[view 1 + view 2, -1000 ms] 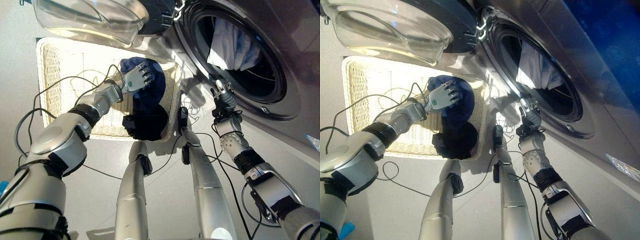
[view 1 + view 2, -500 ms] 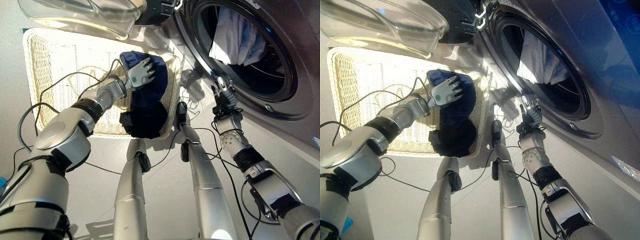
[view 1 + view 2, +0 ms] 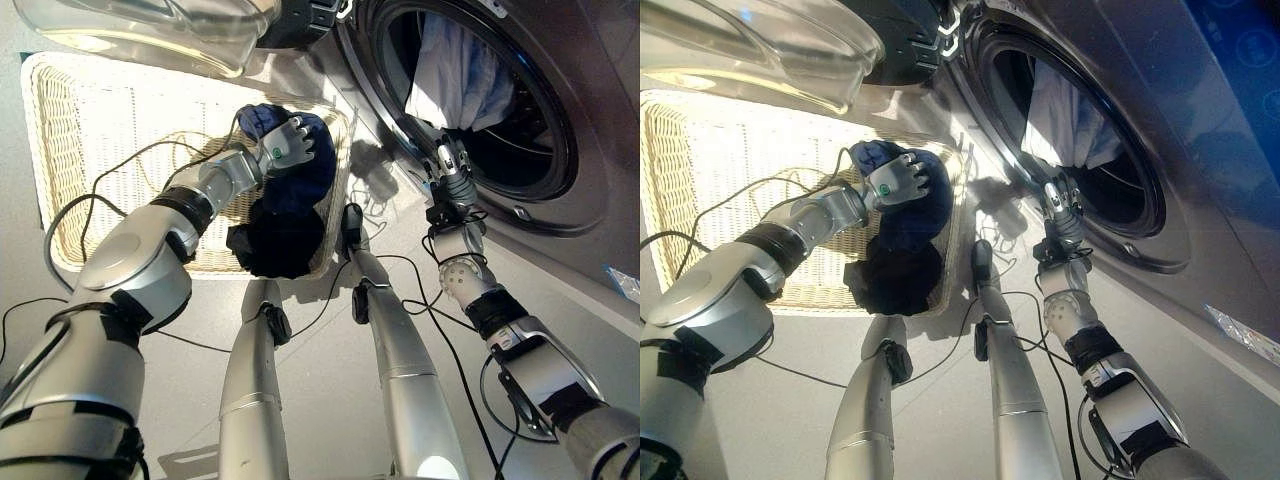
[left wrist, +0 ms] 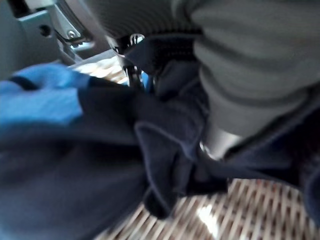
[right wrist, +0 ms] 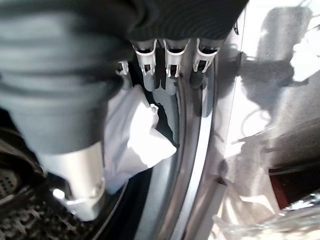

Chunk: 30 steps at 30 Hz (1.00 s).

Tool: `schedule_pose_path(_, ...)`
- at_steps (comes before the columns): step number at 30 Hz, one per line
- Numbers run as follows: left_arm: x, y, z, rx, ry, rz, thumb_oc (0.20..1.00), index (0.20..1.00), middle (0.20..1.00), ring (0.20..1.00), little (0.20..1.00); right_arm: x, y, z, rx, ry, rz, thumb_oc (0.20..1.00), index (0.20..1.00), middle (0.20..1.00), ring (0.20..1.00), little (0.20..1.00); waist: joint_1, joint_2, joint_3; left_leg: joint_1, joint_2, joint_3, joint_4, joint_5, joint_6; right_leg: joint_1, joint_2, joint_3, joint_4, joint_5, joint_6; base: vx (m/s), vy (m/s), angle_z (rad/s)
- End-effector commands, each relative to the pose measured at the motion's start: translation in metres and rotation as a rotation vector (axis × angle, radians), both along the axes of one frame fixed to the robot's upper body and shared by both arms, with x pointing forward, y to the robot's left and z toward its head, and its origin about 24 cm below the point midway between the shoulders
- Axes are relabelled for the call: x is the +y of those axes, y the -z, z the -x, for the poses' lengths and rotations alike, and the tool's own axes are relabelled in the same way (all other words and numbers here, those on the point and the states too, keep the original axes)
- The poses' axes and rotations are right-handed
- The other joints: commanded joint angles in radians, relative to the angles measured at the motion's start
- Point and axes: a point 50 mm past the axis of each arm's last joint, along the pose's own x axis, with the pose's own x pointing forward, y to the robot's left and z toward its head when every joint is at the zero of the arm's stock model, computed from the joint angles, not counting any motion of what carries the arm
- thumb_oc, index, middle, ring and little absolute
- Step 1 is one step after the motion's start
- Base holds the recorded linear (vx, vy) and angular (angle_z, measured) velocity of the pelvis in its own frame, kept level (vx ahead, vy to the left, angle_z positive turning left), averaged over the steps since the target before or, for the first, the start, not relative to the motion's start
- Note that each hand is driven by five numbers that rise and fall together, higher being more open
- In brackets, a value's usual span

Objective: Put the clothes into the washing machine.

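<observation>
White cloth (image 3: 455,75) hangs across the washing machine (image 3: 560,120) opening beside the open door (image 3: 150,25).

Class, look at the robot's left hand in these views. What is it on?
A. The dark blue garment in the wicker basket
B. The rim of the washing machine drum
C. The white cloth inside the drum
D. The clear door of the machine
A: the left hand has its fingers curled into the dark blue garment lying in the wicker basket.
</observation>
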Motion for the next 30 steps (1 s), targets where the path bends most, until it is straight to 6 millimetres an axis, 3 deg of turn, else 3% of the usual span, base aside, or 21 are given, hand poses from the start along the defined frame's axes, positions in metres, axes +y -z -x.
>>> schedule_pose_path(1,0.017,0.011,-0.003,0.051,-0.096,0.003,0.200,0.200,0.200,0.200,0.200,-0.008,-0.003,0.002,-0.044,0.043,-0.060,1.000,1.000,1.000,1.000,1.000,0.031,-0.031,-0.016,0.014,0.001,0.050,0.034,-0.019,-0.103,0.031,-0.016,-0.030,-0.044,0.096,0.150,0.00,0.000,0.00)
schedule_pose_path(14,0.031,0.010,0.000,0.013,-0.109,0.105,0.200,0.200,0.200,0.200,0.200,-0.012,0.006,0.011,-0.043,0.055,-0.084,1.000,1.000,1.000,1.000,1.000,0.048,-0.027,-0.016,0.084,-0.011,0.046,0.028,-0.023,-0.097,0.101,-0.029,-0.061,-0.040,0.083,0.149,0.00,-0.001,0.00)
schedule_pose_path(23,0.058,-0.005,0.008,-0.098,-0.053,0.700,0.200,0.200,0.200,0.200,0.200,-0.015,0.013,0.019,-0.023,0.071,-0.081,1.000,1.000,1.000,1.000,1.000,0.081,-0.015,-0.016,0.161,-0.021,0.033,0.033,-0.037,-0.088,0.178,-0.048,-0.091,-0.010,0.048,0.143,-0.01,-0.003,0.04)
schedule_pose_path(24,0.058,-0.005,0.008,-0.097,-0.053,0.701,0.200,0.200,0.200,0.200,0.200,-0.015,0.013,0.020,-0.023,0.071,-0.080,1.000,1.000,1.000,1.000,1.000,0.080,-0.015,-0.016,0.162,-0.021,0.033,0.032,-0.037,-0.088,0.179,-0.048,-0.091,-0.011,0.048,0.143,-0.01,0.009,0.05)
schedule_pose_path(25,0.068,-0.002,0.011,-0.108,-0.055,0.870,0.200,0.200,0.200,0.200,0.200,-0.014,0.018,0.022,-0.016,0.067,-0.070,1.000,1.000,1.000,1.000,1.000,0.089,-0.012,-0.016,0.181,-0.025,0.026,0.028,-0.037,-0.087,0.198,-0.049,-0.095,-0.007,0.041,0.143,-0.01,0.006,0.09)
schedule_pose_path(27,0.075,0.002,0.015,-0.123,-0.032,1.046,0.200,0.200,0.200,0.200,0.200,-0.012,0.021,0.023,-0.004,0.057,-0.062,1.000,1.000,1.000,1.000,1.000,0.097,-0.010,-0.016,0.201,-0.029,0.022,0.018,-0.036,-0.086,0.221,-0.051,-0.102,-0.012,0.034,0.141,-0.01,0.004,0.11)
schedule_pose_path(30,0.078,0.006,0.018,-0.134,0.008,1.194,0.200,0.200,0.200,0.200,0.200,-0.005,0.023,0.024,0.001,0.042,-0.046,1.000,1.000,1.000,1.000,1.000,0.105,-0.008,-0.016,0.217,-0.029,0.018,0.015,-0.037,-0.085,0.235,-0.051,-0.105,-0.006,0.023,0.137,-0.01,0.001,0.06)
